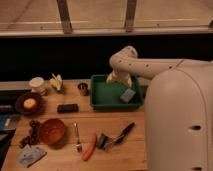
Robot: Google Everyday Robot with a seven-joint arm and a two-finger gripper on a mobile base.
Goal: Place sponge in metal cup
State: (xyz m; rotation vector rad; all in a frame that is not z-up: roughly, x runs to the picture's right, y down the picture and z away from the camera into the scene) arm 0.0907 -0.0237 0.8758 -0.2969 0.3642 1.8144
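The sponge (128, 95) is a small grey-blue block lying at the right end of the green tray (102, 100). The metal cup (83, 89) stands upright on the wooden table just left of the tray. My gripper (118, 80) hangs from the white arm over the tray's back edge, a little up and left of the sponge and to the right of the cup. It holds nothing that I can see.
A white cup (36, 84) and a banana (56, 82) stand at the back left. A dark plate (28, 103), a black block (67, 107), a red bowl (52, 131), a fork (77, 137), a carrot (90, 147) and a black brush (116, 137) lie in front. The arm's bulk fills the right side.
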